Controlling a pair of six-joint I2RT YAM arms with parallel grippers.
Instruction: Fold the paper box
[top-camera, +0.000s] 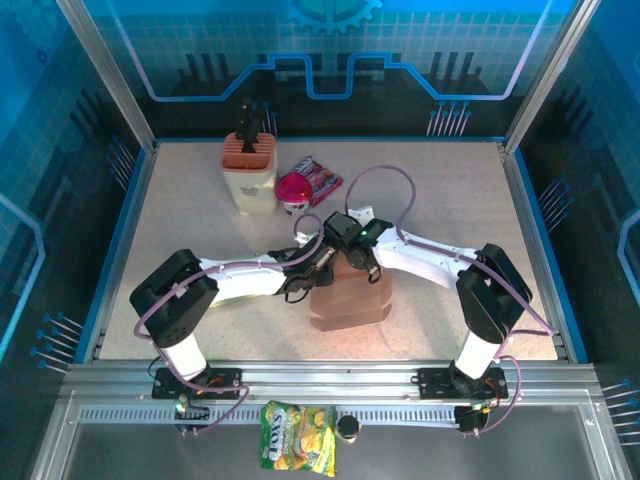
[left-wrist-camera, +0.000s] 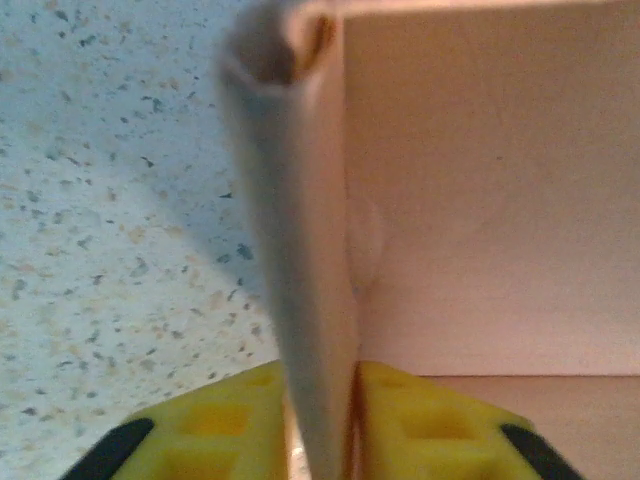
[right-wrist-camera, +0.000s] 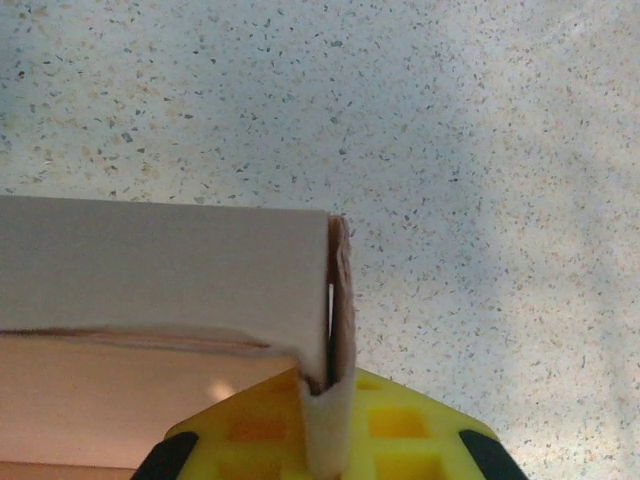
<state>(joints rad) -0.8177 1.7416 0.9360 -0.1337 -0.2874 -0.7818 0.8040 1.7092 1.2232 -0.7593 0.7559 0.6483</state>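
- Paper box (top-camera: 352, 298): brown card, partly formed, standing on the table (top-camera: 450, 190) near the middle and somewhat toward the near edge. Both arms meet over its far side.
- Left gripper (left-wrist-camera: 325, 425): the yellow fingers are closed in on an upright flap of the box. The flap rises between the pads and its top edge is curled. An inner wall of the box lies to the right of the flap.
- Right gripper (right-wrist-camera: 328, 425): pinched tight on a corner edge of the box where two layers of card meet. A card panel runs left from the grip.
- Tan holder (top-camera: 248, 165): stands at the far side, left of centre, with dark handles sticking up from it.
- Red round item (top-camera: 293, 188): just right of the holder, with a snack packet (top-camera: 322, 178) beside it.
- Yellow snack bag (top-camera: 298, 450): lies on the near rail, off the table.
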